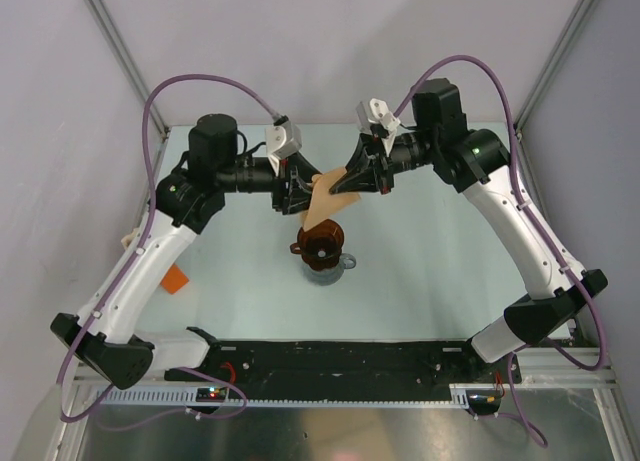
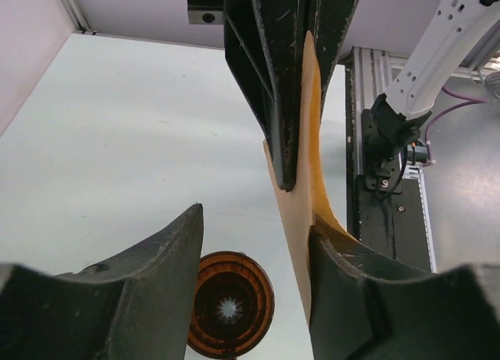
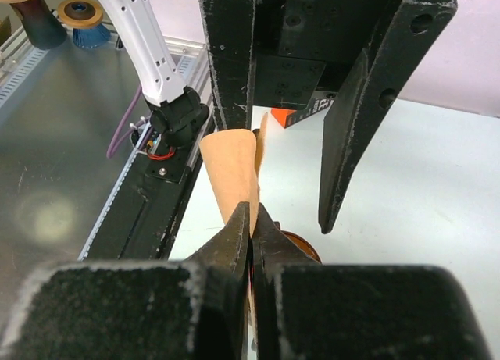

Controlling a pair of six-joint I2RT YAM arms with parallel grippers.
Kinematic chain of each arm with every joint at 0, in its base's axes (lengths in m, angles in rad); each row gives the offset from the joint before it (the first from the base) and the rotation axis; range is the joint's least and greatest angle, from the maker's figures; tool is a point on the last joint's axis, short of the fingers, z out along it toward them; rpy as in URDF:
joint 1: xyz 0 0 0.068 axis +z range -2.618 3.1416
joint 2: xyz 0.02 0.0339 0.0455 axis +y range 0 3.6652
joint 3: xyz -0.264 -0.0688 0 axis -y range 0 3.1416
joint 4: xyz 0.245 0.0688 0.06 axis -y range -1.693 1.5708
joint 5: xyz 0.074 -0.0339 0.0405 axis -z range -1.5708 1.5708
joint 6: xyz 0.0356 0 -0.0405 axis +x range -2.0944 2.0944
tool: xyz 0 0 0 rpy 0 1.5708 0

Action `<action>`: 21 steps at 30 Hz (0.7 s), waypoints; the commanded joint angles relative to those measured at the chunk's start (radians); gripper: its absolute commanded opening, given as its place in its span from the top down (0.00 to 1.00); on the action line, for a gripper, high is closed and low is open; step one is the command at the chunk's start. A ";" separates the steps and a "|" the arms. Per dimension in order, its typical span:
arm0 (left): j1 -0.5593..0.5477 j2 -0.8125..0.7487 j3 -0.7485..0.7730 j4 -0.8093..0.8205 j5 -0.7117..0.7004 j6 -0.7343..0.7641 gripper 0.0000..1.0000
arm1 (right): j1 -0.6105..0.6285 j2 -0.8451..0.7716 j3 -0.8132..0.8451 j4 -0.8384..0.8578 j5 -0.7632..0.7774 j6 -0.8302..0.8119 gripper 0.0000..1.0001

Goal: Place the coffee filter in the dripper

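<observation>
Pale table (image 1: pixel 450 261), only the left wrist view shows ribs inside the dripper (image 2: pixel 229 305), from above at 6 o'clock of the coffee filter (image 1: pixel 325 209), right gripper (image 3: pixel 251 227) clamped on it, left gripper (image 2: pixel 256 227) spread wide, one finger touching it.

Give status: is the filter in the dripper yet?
Not yet. Done: the coffee filter is picked up and held in the air. In hand: the right tool is shut on it, and the left tool is open around the paper, both high above the dripper. Left: probably spread the filter into a cone, lower it into the dripper, which looks empty, and release.
</observation>
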 commanded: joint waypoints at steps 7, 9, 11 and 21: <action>-0.016 0.012 0.043 0.065 0.040 -0.064 0.91 | 0.013 -0.017 0.004 0.028 0.024 0.004 1.00; -0.015 0.007 0.037 0.067 0.043 -0.073 0.98 | 0.008 -0.019 0.002 0.028 0.036 0.004 1.00; -0.013 -0.001 0.030 0.067 0.039 -0.078 0.99 | -0.001 -0.021 0.002 0.024 0.047 0.011 0.98; 0.047 0.007 0.067 0.086 0.097 -0.172 1.00 | -0.086 -0.038 -0.031 -0.100 0.044 -0.060 0.55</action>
